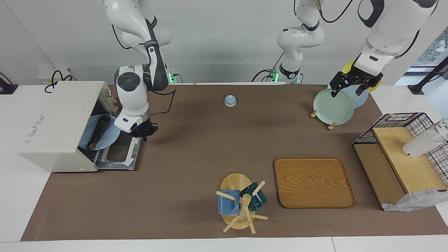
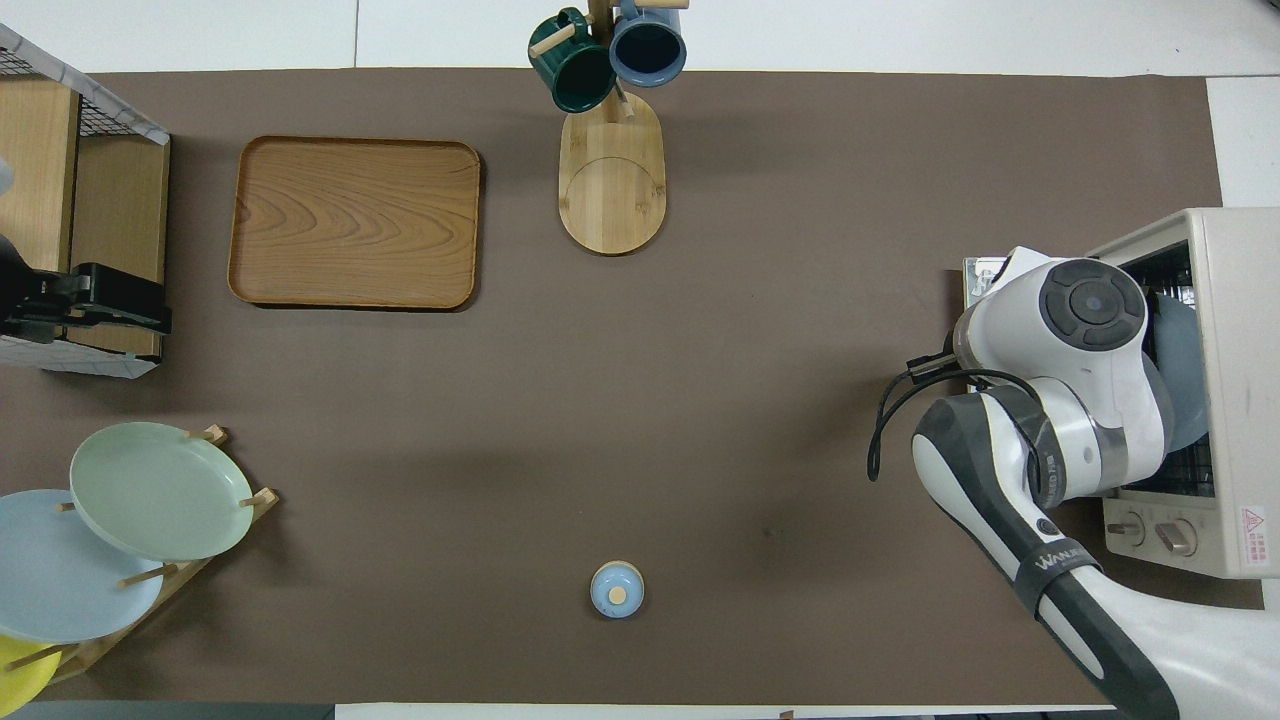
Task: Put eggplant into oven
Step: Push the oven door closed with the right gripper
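Observation:
The cream-white oven (image 1: 56,119) stands at the right arm's end of the table, its door (image 1: 117,155) folded down flat. Inside lies a light blue plate (image 1: 106,138) with the dark eggplant (image 1: 99,130) on it. My right gripper (image 1: 142,132) hangs just outside the oven's opening, over the edge of the door nearer to the robots, apart from the plate. In the overhead view the right arm hides the eggplant; the oven (image 2: 1235,330) and a bit of the plate (image 2: 1180,370) show. My left gripper (image 1: 348,89) is open and empty, up over the plate rack.
A plate rack with a green plate (image 1: 332,106) and others stands at the left arm's end, with a wire basket and wooden shelf (image 1: 402,157) beside it. A wooden tray (image 1: 313,182), a mug tree (image 1: 241,203) and a small blue bell (image 1: 230,100) stand mid-table.

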